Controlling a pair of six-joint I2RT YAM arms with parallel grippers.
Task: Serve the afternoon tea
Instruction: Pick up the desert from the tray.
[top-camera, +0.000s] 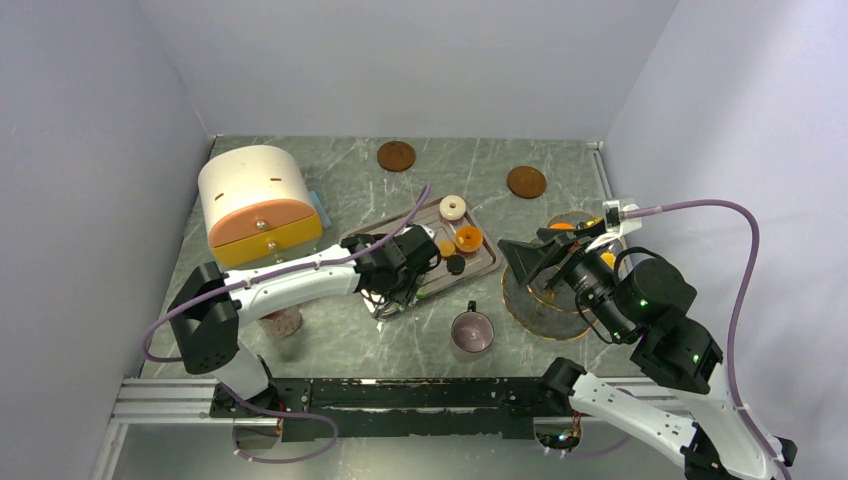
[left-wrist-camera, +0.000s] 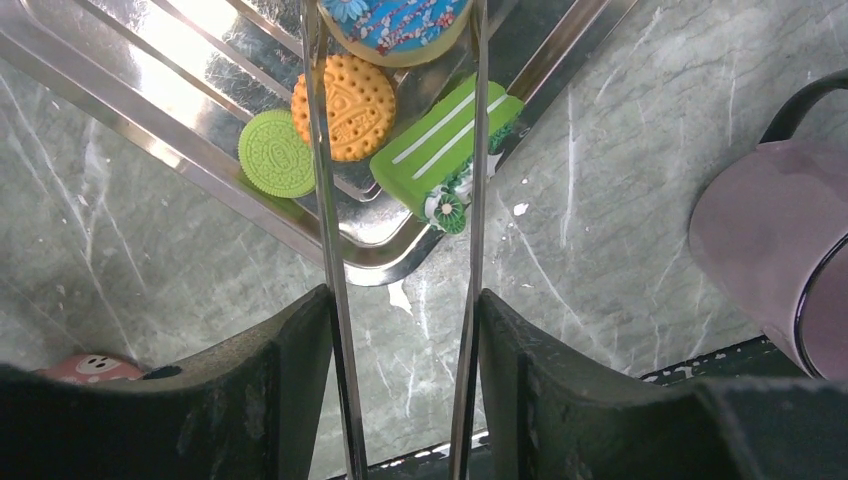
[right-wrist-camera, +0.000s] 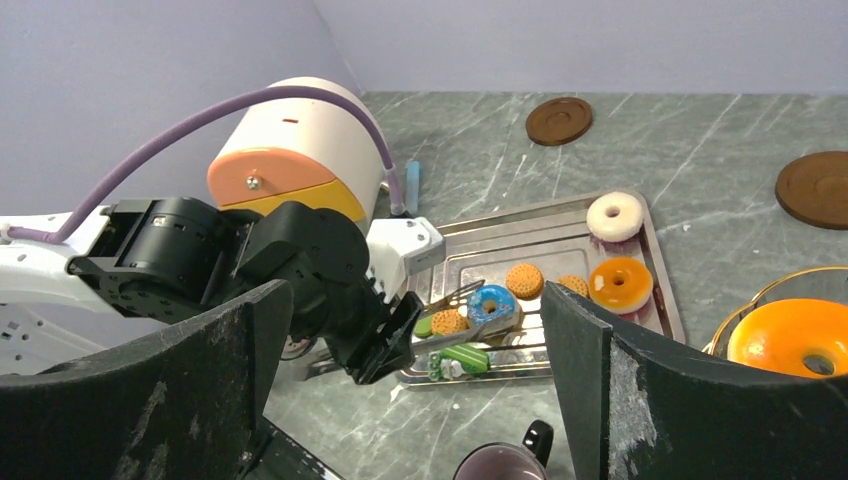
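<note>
Nearest you, the mug (top-camera: 471, 332) stands upright at the table's front. It is pinkish-grey and metallic, mouth up, with its dark handle pointing to 12 o'clock in the top view. It sits just clear of the near edge of the steel tray (top-camera: 490, 264). A red-lidded jar (top-camera: 282, 322) sits at the mug's 9 o'clock, beside your left arm.

Your left gripper (left-wrist-camera: 405, 300) is pressed onto a pair of metal tongs (left-wrist-camera: 328, 250), one finger against each blade. In the wrist view the tongs run straight to 12 o'clock, and their tips pinch the blue doughnut (left-wrist-camera: 400, 25), iced blue with small flowers, over the tray. Below it on the tray lies an orange biscuit (left-wrist-camera: 357, 107). A green biscuit (left-wrist-camera: 277, 153) meets its edge at 8 o'clock. A green bar (left-wrist-camera: 445, 145) with white stripes lies with its long axis roughly 2 to 8 o'clock and its lower end at the tray's rim.

From above, the tray's long axis runs 8 to 2 o'clock. Farther along it lie a black cookie (top-camera: 456, 265), an orange doughnut (top-camera: 468, 238) and, at the far corner, the cream ring (top-camera: 454, 207).

Your right gripper (top-camera: 522, 262) is spread wide, holding nothing. It hangs at the tray's 3 o'clock, over glass plates (top-camera: 545, 315) that carry a second orange doughnut (right-wrist-camera: 790, 335).

Farthest off are a cream cabinet (top-camera: 255, 190) at 10 o'clock and two brown coasters (top-camera: 396, 156).
</note>
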